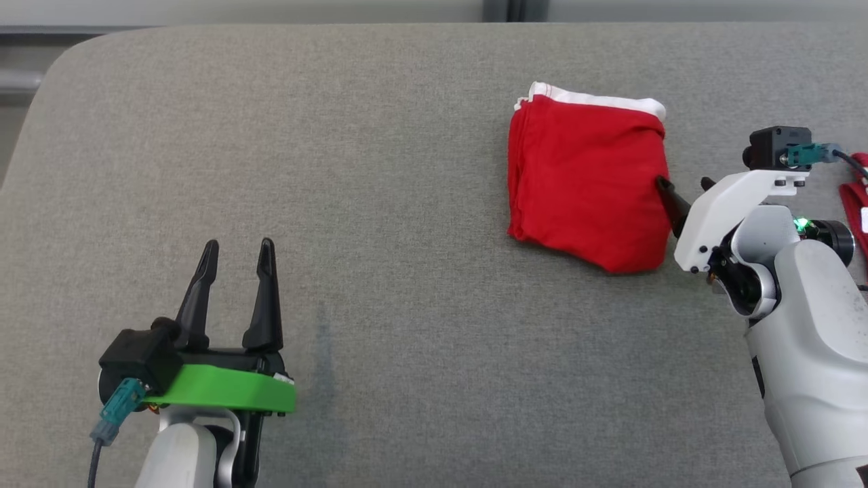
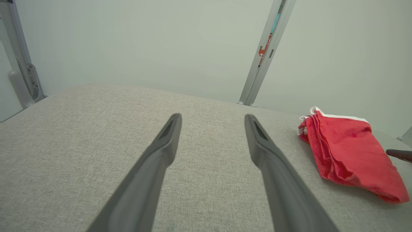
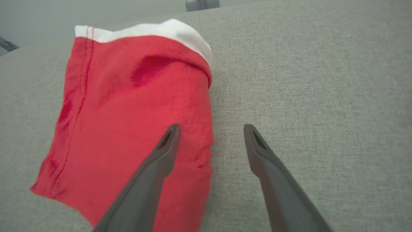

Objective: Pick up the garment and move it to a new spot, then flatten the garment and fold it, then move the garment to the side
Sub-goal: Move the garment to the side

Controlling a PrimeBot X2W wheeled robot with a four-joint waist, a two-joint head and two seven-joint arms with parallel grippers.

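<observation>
The garment [image 1: 586, 179] is a red cloth with a white band, folded into a compact square at the right of the grey table [image 1: 380, 203]. My right gripper [image 1: 681, 183] stands open at its right edge, one finger over the cloth and one over bare table. From the right wrist, the garment [image 3: 128, 122] lies under the left finger of the right gripper [image 3: 210, 129], and nothing is pinched. My left gripper [image 1: 237, 247] rests open at the lower left, far from the cloth. From the left wrist, the left gripper [image 2: 212, 117] is empty and the garment [image 2: 347, 154] lies to the right.
A red strap-like item [image 1: 856, 196] lies at the table's far right edge beside my right arm. The table's rounded back-left corner [image 1: 74, 54] and back edge are in sight. A grey wall and a metal post [image 2: 264, 54] stand behind the table.
</observation>
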